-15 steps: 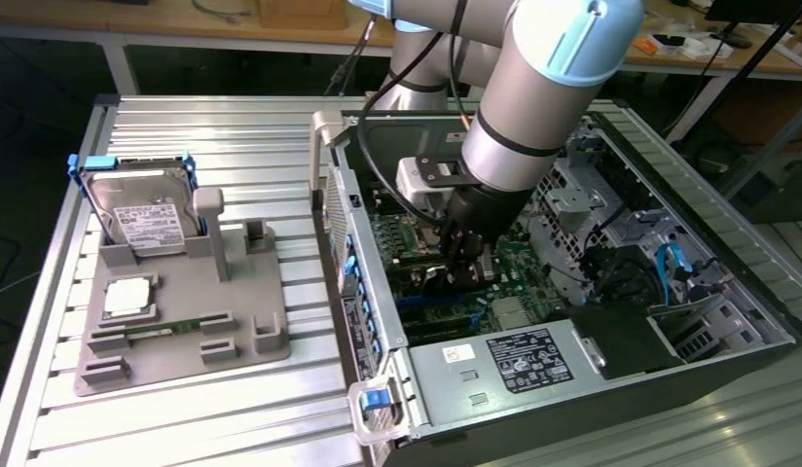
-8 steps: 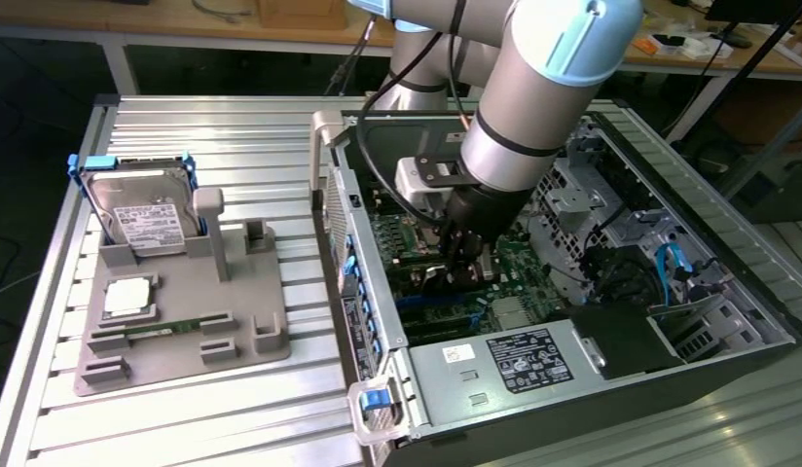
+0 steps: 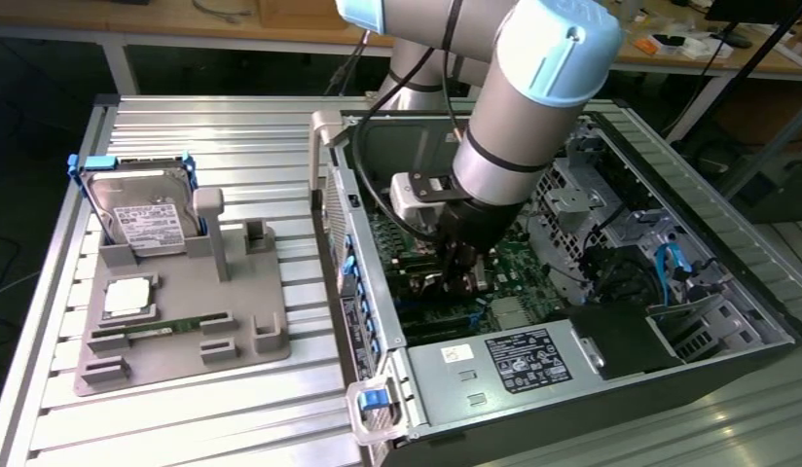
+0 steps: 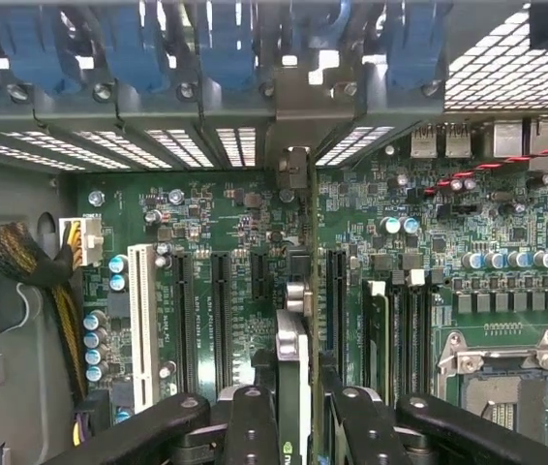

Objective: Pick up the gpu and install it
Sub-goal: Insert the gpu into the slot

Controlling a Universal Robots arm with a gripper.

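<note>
The gpu (image 4: 293,349), seen edge-on as a thin upright strip, stands over the green motherboard (image 4: 506,252) inside the open computer case (image 3: 712,224), its metal bracket reaching toward the rear slot openings. The gripper (image 4: 293,426) clamps it between its black fingers (image 4: 250,426). A hard drive (image 3: 144,219) sits in the grey fixture (image 3: 180,331) well apart.

Daylight-like brightness falls evenly on the ribbed worktop (image 3: 180,418) in the exterior view, with pale glare on its slats. The computer case (image 3: 531,365) interior sits in shadow. In the wrist view, vent slots blow out white; near fingers (image 4: 255,426) look perhaps slightly soft.
</note>
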